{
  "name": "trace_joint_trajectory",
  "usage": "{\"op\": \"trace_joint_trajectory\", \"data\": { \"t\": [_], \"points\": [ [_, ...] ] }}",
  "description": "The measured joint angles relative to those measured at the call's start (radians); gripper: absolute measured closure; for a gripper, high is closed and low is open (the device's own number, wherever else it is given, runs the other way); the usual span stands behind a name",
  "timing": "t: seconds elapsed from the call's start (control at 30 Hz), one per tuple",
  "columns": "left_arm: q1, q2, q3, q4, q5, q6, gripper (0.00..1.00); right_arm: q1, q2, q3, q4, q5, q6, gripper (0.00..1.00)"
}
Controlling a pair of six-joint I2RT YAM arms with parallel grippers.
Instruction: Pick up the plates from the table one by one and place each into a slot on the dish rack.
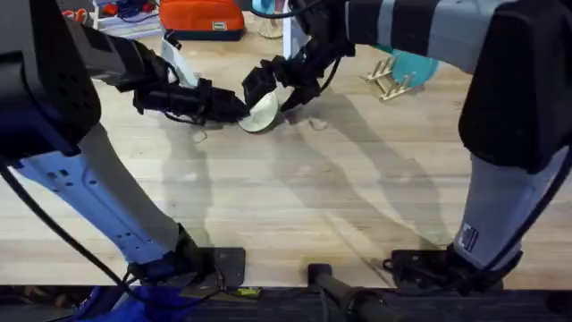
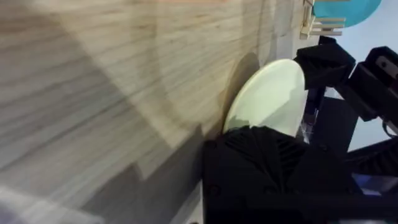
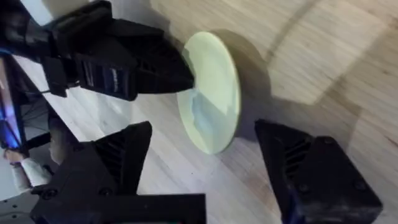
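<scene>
Between the two claws, a pale cream plate (image 1: 263, 114) is standing tilted on its edge, its lower rim touching the worktop (image 1: 295, 206). The left claw (image 1: 241, 109) is gripping the plate, its black fingers closed on the rim; in the left wrist view the plate (image 2: 268, 99) is rising straight out from between those fingers. The right claw (image 1: 273, 85) is hovering just beside the plate on the opposite side, with its fingers spread wide apart and holding nothing. In the right wrist view the plate (image 3: 211, 93) is lying just ahead of the gap between the right claw's (image 3: 205, 165) two fingers, while the left claw (image 3: 177, 71) is clamping the plate's far rim. Well beyond the right claw, to its outer side, the wooden dish rack (image 1: 391, 79) is standing on the worktop with a teal plate (image 1: 413, 64) resting in it. The rack (image 2: 318, 25) and that teal plate (image 2: 345, 11) are also showing far past the left claw in its wrist view.
</scene>
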Motion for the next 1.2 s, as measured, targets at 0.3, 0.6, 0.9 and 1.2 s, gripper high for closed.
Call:
{"op": "trace_joint_trajectory", "data": {
  "t": [0.3, 0.6, 0.9, 1.2],
  "points": [
    [0.000, 0.000, 0.000, 0.000, 0.000, 0.000, 0.960, 0.005, 0.000, 0.000, 0.023, 0.000, 0.012, 0.007],
    [0.000, 0.000, 0.000, 0.000, 0.000, 0.000, 0.961, 0.005, 0.000, 0.000, 0.078, 0.000, 0.036, 0.007],
    [0.000, 0.000, 0.000, 0.000, 0.000, 0.000, 0.961, 0.005, 0.041, 0.000, 0.097, -0.002, 0.096, 0.007],
    [0.000, 0.000, 0.000, 0.000, 0.000, 0.000, 0.961, 0.000, 0.048, 0.007, 0.101, -0.002, 0.134, 0.142]
  ]
}}
